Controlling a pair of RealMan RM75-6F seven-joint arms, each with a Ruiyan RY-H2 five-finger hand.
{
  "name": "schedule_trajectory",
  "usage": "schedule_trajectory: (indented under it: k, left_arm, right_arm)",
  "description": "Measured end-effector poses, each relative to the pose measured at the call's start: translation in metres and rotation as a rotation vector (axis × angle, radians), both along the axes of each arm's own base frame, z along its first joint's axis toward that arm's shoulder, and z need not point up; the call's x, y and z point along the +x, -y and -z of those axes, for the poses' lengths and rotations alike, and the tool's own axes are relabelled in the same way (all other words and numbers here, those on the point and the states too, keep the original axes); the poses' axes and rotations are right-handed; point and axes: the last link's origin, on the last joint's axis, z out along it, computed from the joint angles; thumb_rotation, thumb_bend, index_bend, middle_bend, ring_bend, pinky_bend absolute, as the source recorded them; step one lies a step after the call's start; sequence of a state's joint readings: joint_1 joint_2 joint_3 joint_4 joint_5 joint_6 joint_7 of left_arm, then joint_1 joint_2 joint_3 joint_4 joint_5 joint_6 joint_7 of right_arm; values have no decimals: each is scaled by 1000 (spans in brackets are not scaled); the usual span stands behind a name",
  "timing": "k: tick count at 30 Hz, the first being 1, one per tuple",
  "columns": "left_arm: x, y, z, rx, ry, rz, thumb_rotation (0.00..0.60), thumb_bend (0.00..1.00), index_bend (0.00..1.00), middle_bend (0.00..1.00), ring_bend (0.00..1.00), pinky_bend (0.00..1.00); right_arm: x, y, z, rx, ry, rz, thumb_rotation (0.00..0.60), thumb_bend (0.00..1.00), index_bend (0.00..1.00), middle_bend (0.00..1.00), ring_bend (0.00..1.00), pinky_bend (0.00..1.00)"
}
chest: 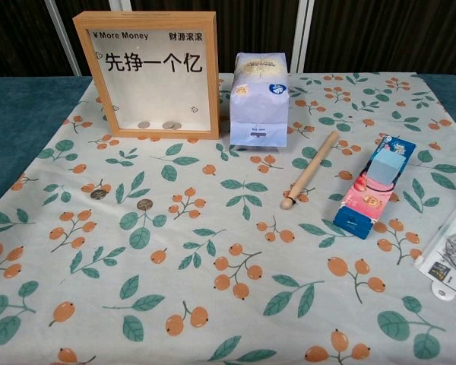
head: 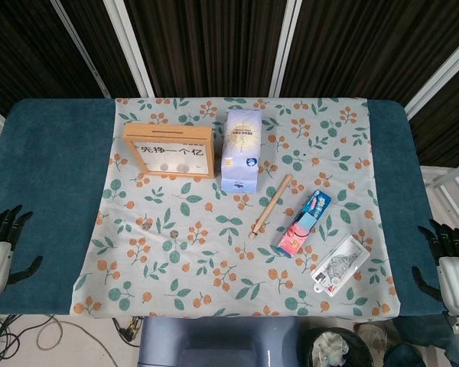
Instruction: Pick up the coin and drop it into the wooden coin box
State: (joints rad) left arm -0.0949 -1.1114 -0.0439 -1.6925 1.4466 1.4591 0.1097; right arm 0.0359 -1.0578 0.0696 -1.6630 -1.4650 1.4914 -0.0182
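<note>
The wooden coin box point(head: 169, 150) point(chest: 150, 74) stands upright at the back left of the floral cloth, with a glass front and coins lying in its bottom. Two loose coins lie on the cloth in front of it: one point(chest: 144, 204) point(head: 170, 232) nearer the middle, another point(chest: 99, 194) point(head: 146, 225) to its left. My left hand point(head: 1, 245) hangs at the table's left edge, fingers apart, holding nothing. My right hand point(head: 450, 264) is at the right edge, fingers also spread and empty. Both hands are far from the coins and show only in the head view.
A white and blue bag point(head: 241, 149) point(chest: 259, 99) stands beside the box. A wooden stick point(head: 271, 204) point(chest: 310, 169), a blue and pink packet point(head: 305, 222) point(chest: 374, 186) and a clear plastic pack point(head: 340, 264) lie to the right. Cables point(head: 30, 336) lie on the floor.
</note>
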Motion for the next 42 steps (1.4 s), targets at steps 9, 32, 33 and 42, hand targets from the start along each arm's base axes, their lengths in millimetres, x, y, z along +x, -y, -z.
schedule_trajectory:
  k: [9,32,33,42]
  left_arm:
    - [1,0,2,-8,-1,0,600,208,120,0,0,0]
    - [1,-7,5,-10,-28,32,600,87,97,0,0,0]
    - [2,-9,5,-12,-34,43,600,87,97,0,0,0]
    - [24,-56,12,-132,-140,169,600,87,97,0,0,0]
  right_arm:
    - [0,0,0,1,-1,5,600,440,146,70,10,0]
    - [-1,-1,-1,0,-1,21,600,440,146,70,10,0]
    - [-1,-1,-1,-2,1,23,600,440,145,70,10,0]
    - [-1,-2,0,4,-2,33,600,440,146,70,10,0]
